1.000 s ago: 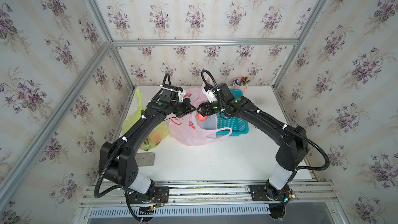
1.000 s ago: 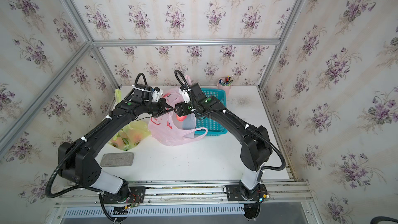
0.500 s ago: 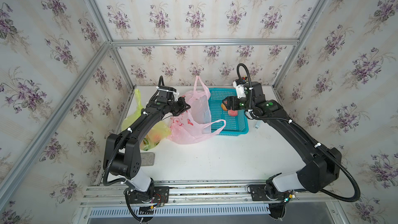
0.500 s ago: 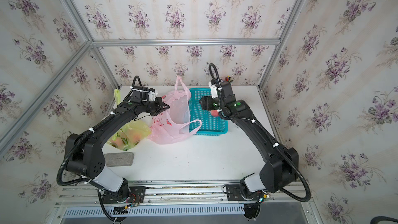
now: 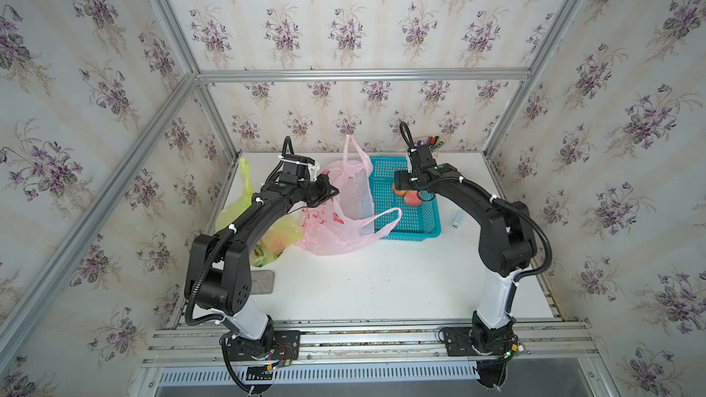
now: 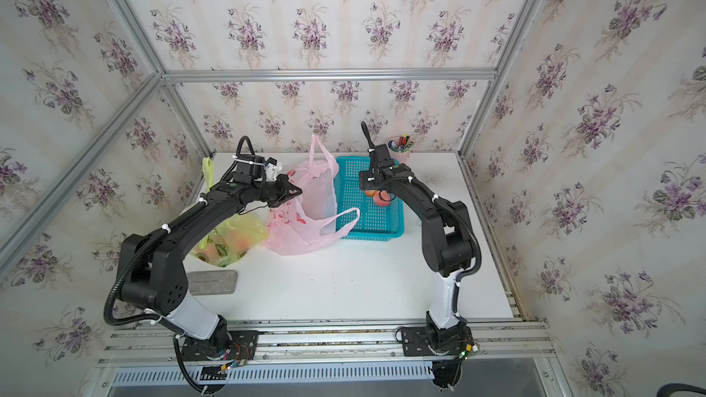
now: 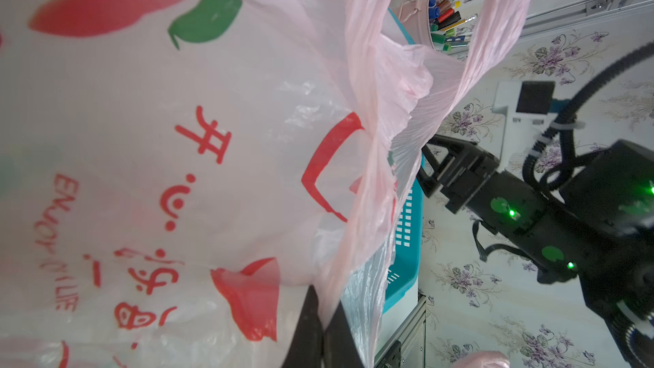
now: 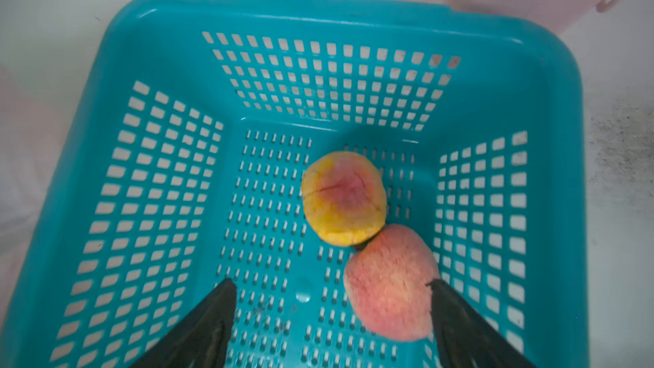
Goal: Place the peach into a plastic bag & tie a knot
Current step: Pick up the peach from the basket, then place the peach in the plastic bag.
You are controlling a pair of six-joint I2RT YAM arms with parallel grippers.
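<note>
Across the tabletop, toward its far edge, my right arm has swung away from the pink bag and back over the blue basket. Two peaches lie touching in the basket: the yellow peach and the pink peach. My right fingers are released, with nothing between them. My left fingers stay clenched on the bag's rim. I judge a pick is starting, and the knot is still to come.
</note>
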